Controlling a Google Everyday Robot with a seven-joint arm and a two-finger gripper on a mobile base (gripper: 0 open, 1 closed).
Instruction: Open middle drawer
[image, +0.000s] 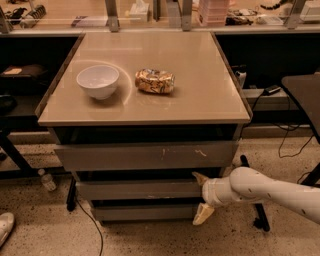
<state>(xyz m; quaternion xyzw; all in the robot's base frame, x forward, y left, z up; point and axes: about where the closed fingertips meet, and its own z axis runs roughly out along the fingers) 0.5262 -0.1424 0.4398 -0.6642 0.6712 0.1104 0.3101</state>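
The middle drawer (135, 190) is the plain grey front of medium width under the table, between the wider scratched front (145, 156) and the smallest front (145, 212). It looks pushed in, and no tray shows. My gripper (201, 196) comes in from the right on a white arm (265, 190) and sits at the drawer front's right end. It is open, with one pale finger (200, 178) at the front's top edge and the other (203, 214) below its bottom edge.
A white bowl (98, 81) and a crumpled can (155, 81) lie on the tan tabletop (200, 95). A dark table (305, 95) stands at the right with cables on the floor. A small bottle (47, 180) and a shoe (6, 227) are at the left.
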